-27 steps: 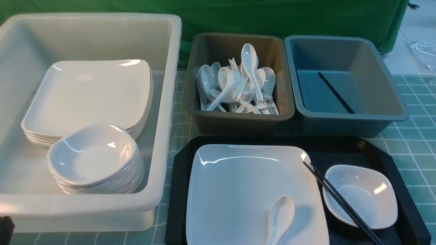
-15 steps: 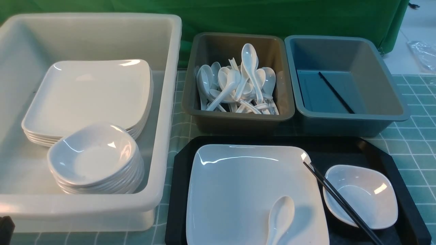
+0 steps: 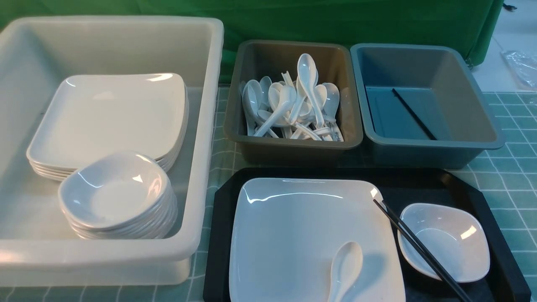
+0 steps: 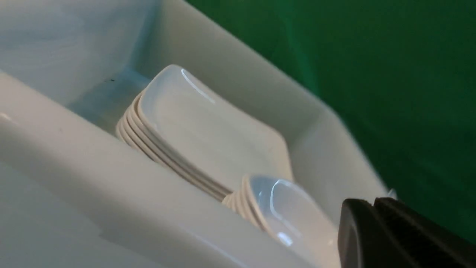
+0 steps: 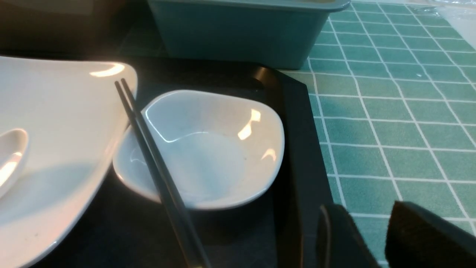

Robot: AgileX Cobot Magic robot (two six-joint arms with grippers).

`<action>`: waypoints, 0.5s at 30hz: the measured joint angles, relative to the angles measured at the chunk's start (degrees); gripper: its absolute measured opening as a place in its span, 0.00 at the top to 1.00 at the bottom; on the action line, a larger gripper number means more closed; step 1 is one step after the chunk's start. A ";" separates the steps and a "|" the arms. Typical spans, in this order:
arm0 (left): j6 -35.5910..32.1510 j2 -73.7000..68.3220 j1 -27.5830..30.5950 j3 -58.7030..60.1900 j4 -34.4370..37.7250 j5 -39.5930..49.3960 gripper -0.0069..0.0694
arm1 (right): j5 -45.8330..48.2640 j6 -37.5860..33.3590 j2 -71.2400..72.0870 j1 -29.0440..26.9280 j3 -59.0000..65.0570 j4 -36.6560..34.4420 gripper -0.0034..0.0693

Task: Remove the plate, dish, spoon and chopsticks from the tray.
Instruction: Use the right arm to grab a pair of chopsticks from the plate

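- The large black rectangular plastic tray point(image 3: 222, 235) holds everything.
- The large glossy white square plate point(image 3: 293, 235) fills its left part; the left end effector point(image 4: 372, 204), closed and empty, is well apart.
- The small white bowl-like dish point(image 3: 444, 241) lies nearest the right end effector point(image 5: 366, 223), which is part open and empty.
- The thin black chopsticks point(image 3: 419, 247) cross the dish rim, running far-left to near-right.
- The white soup spoon point(image 3: 345, 268) lies on the plate.

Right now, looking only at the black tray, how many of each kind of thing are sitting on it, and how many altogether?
plate: 1
dish: 1
spoon: 1
chopsticks: 2 sticks, one pair, lying across the dish's rim
Total: 5 pieces on the tray
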State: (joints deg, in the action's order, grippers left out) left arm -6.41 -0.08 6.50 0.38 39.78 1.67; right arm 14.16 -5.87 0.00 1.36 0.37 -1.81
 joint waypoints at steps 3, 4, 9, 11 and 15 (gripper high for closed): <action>1.17 0.00 0.00 0.00 5.59 -4.70 0.89 | 0.00 0.00 0.00 0.00 0.00 0.00 0.62; 1.53 0.00 0.00 0.00 5.85 -4.93 0.89 | 0.00 0.00 0.00 0.00 0.00 0.00 0.62; 0.03 -0.27 0.00 -5.01 2.62 4.68 0.88 | 0.00 0.00 0.00 0.00 0.00 0.00 0.62; -5.04 -3.08 0.00 -10.66 1.78 10.39 0.88 | 0.00 0.00 0.00 0.00 0.00 0.00 0.62; -17.91 -16.58 -2.04 -21.97 0.59 24.26 0.88 | 0.00 -1.77 0.00 0.00 0.00 0.53 0.62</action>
State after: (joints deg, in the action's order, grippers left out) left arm -24.32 -16.66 4.46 -21.59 40.37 25.93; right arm 14.16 -7.64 0.00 1.36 0.37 -1.27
